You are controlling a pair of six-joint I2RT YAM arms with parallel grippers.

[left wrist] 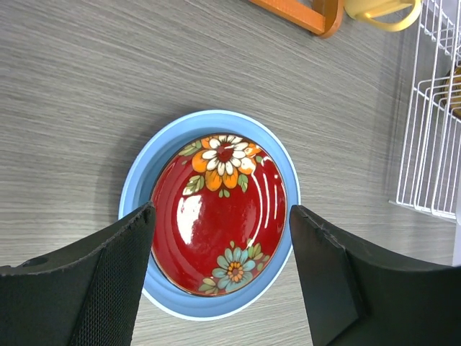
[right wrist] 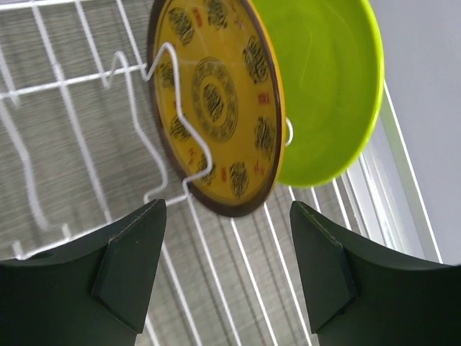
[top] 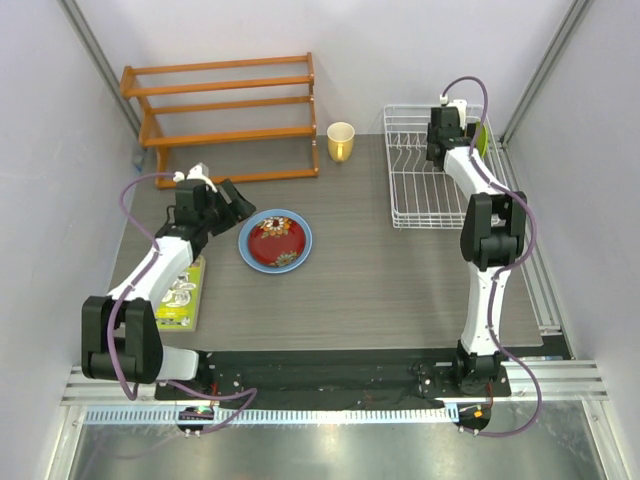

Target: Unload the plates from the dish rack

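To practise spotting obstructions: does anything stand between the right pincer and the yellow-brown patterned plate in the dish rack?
Yes. One white wire divider crosses the near face of the yellow-brown patterned plate, between it and the open right pincer. The lime green plate stands behind, not in the way.

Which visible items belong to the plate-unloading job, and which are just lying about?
Job: white wire dish rack; large light blue round plate; red flowered plate on it; yellow-brown patterned plate and plain lime green plate, in the rack.
Lying about: orange wooden shelf rack; yellow cup; flat yellow-green printed packet.
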